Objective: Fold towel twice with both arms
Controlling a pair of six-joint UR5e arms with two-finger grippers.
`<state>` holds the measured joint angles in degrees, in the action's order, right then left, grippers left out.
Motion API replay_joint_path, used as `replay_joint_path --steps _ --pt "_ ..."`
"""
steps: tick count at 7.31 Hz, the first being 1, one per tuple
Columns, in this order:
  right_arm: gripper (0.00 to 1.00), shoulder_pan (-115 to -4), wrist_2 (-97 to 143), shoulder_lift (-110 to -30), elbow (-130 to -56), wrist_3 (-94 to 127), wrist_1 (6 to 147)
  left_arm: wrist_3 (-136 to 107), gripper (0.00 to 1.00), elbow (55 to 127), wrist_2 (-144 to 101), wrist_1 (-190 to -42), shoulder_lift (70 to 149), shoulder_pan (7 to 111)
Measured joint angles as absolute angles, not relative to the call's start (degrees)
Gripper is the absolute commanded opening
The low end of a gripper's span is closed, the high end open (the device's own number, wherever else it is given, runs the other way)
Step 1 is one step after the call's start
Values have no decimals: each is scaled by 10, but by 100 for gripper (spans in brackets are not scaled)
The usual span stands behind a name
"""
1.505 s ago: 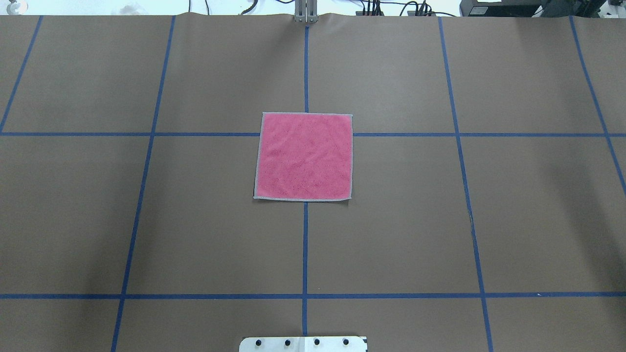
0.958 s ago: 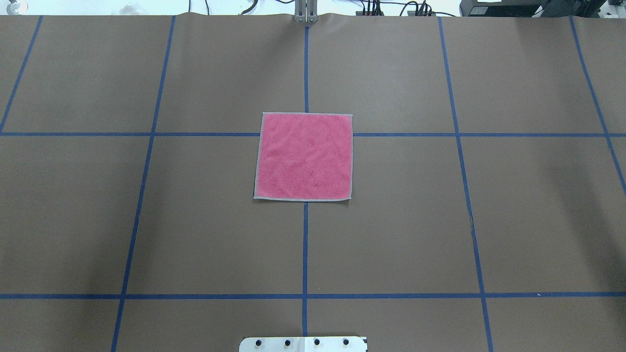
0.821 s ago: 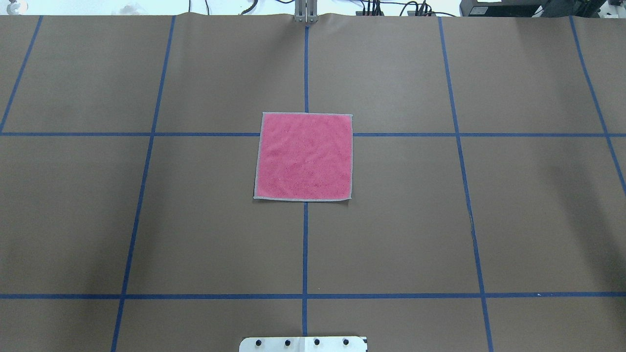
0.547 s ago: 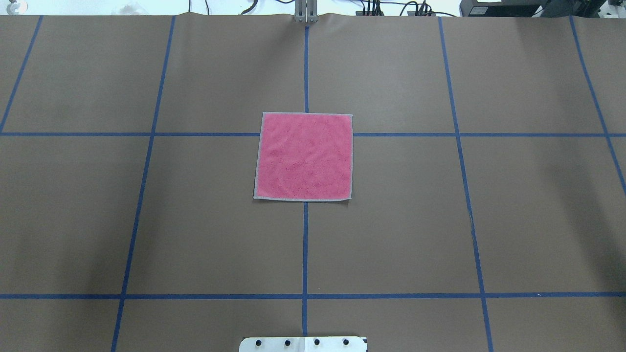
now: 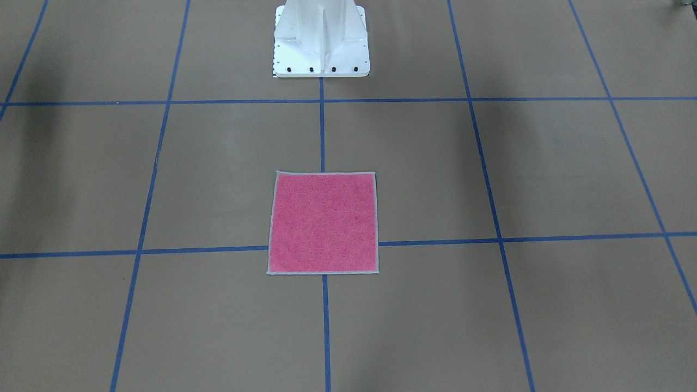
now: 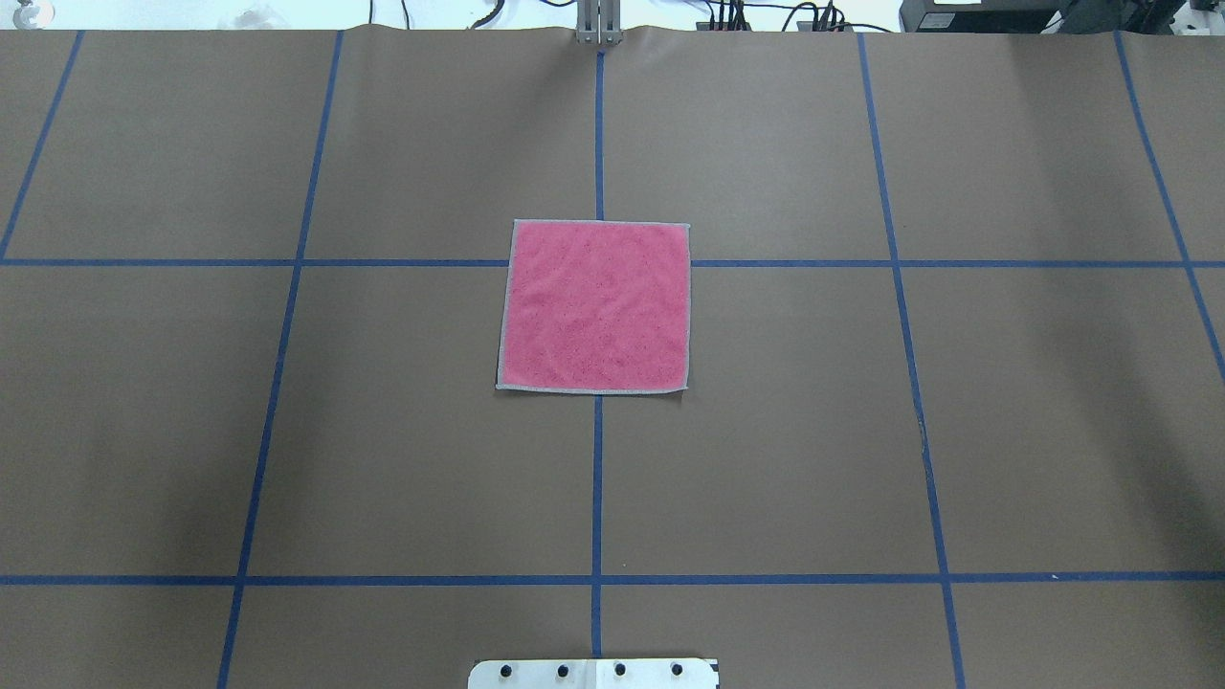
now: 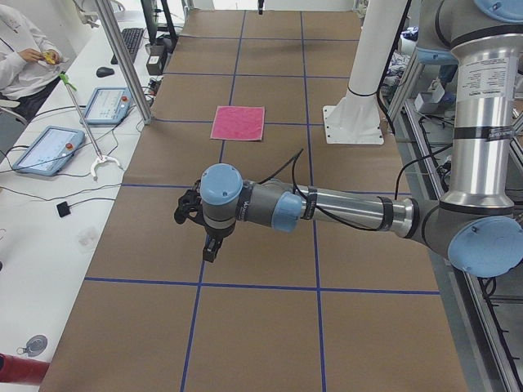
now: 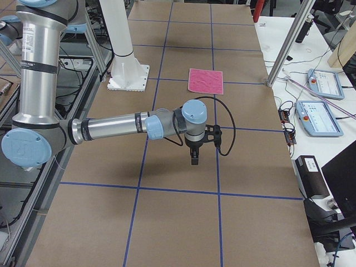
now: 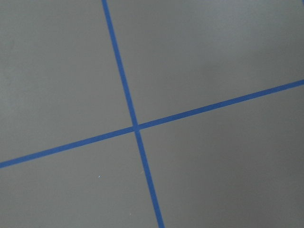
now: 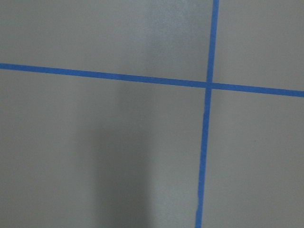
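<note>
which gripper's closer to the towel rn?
The right one, slightly. The left gripper hangs above the table well off the towel toward the robot's left; the right gripper mirrors it toward the right. Neither touches it.

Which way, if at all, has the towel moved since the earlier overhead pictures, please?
No: the towel still straddles the same blue tape lines, edges unchanged.

nubby pink terry towel [image 6: 593, 306], matt brown paper table [image 6: 766, 459]

Table [image 6: 766, 431]: brown covering, crossed by a grid of blue tape [image 6: 597, 478].
Pedestal [image 5: 321, 38]: white, bolted on the centre line.
Side bench [image 7: 41, 245]: white, two tablets [image 7: 47, 149], cables.
Person [image 7: 20, 49]: seated at that bench.
</note>
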<state>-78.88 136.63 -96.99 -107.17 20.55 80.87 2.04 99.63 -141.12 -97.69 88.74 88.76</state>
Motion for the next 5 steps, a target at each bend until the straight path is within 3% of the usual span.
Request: replay_joint_path --steps 5 --pt "97 -621 1347 -896 -1085 680 622 -395 100 1005 -1417 -1121 938 723"
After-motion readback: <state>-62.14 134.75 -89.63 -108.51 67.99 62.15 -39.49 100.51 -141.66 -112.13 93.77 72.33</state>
